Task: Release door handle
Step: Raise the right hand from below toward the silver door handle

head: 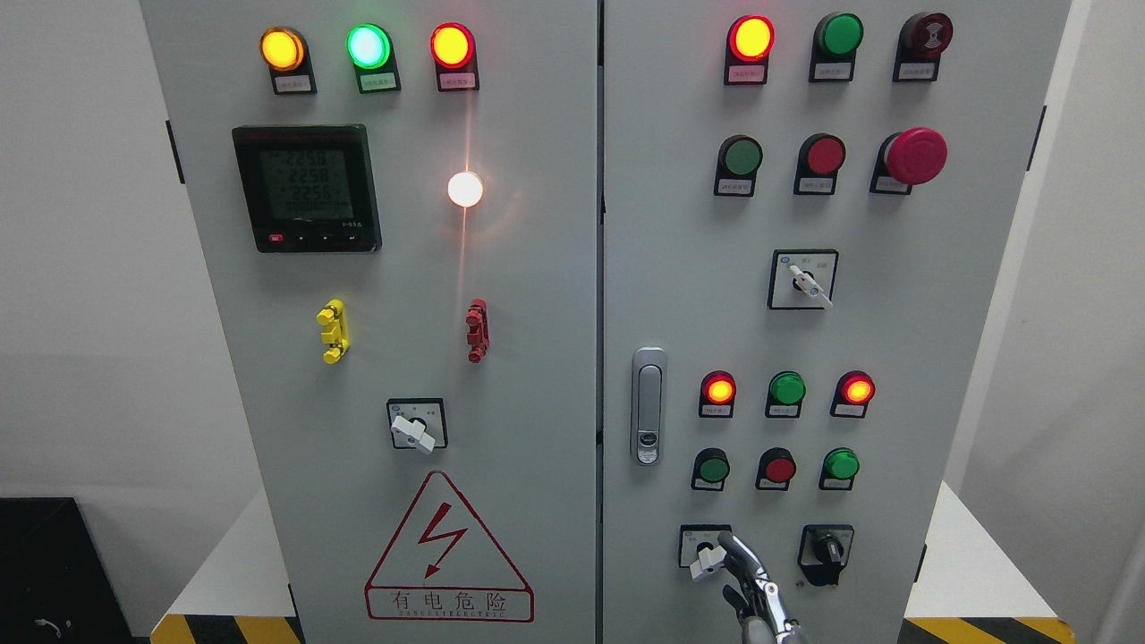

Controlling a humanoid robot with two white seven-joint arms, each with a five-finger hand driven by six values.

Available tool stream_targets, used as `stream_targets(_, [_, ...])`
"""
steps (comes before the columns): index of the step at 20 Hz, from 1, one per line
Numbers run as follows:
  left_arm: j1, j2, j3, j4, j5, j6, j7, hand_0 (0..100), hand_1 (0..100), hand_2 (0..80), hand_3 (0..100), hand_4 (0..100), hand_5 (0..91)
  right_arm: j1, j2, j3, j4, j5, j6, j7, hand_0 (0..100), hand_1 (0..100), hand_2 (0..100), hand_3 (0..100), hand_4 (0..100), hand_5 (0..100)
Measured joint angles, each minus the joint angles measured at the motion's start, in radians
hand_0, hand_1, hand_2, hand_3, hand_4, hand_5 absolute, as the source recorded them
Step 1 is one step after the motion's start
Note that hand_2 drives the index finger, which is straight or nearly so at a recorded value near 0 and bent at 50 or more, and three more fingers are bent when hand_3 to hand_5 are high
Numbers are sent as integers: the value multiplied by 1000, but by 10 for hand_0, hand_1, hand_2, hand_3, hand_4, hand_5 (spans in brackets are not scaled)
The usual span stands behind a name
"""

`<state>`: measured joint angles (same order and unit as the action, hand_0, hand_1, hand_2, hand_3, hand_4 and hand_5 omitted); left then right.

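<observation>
— Fingers [738,550] loosely extended, grasping nothing; right hand [759,595] low, just beside the white knob [707,562].
— And the door handle [648,405]?
— Well above the knob and slightly left, flat in its recess, apart from the fingertips.
— Best approach?
— Probably draw straight back, clear of the knob; avoid brushing the buttons above it.

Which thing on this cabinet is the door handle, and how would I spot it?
On the grey cabinet's right door, look along its left edge, about mid-height. The door handle is a tall, slim silver bar with a keyhole near its bottom, the only metallic, unlit piece beside the round lamps and buttons.
</observation>
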<state>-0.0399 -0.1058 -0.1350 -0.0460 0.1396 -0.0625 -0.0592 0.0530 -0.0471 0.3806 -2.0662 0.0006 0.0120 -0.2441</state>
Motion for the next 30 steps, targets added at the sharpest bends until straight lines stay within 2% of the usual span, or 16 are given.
stream_targets(6, [0,0,0,0,0,0,0,120,556,0,0,0,0,5,-2,0,-1,0,0,0,211,51,0,140,138,103])
stream_targets(9, [0,0,0,0,0,0,0,120,556,0,0,0,0,6,-3,0,-1,0,0,0,215,72,0,159,163,149])
stream_targets(11, [0,0,0,0,0,0,0,120,556,0,0,0,0,6,-4,0,-1,-1,0,0,224,101,0,213,229,208])
stream_targets(14, [0,0,0,0,0,0,0,120,556,0,0,0,0,3,-4,0,-4,-1,0,1,255,156,0,310,375,374])
stream_targets(19, [0,0,0,0,0,0,0,120,556,0,0,0,0,-1,-5,0,-9,9,0,1,321,226,0,422,504,516])
stream_targets(22, [0,0,0,0,0,0,0,120,556,0,0,0,0,-5,-6,0,-11,38,0,1,370,237,4,601,684,731])
stream_targets(24, [0,0,0,0,0,0,0,120,556,0,0,0,0,-18,-6,-1,-12,59,0,1,397,250,14,668,754,819])
stream_targets(29, [0,0,0,0,0,0,0,120,556,0,0,0,0,-39,-5,-1,-14,121,0,1,436,270,21,750,812,891])
stream_targets(30, [0,0,0,0,0,0,0,120,556,0,0,0,0,-41,-5,-1,-14,133,1,1,446,294,19,777,848,910])
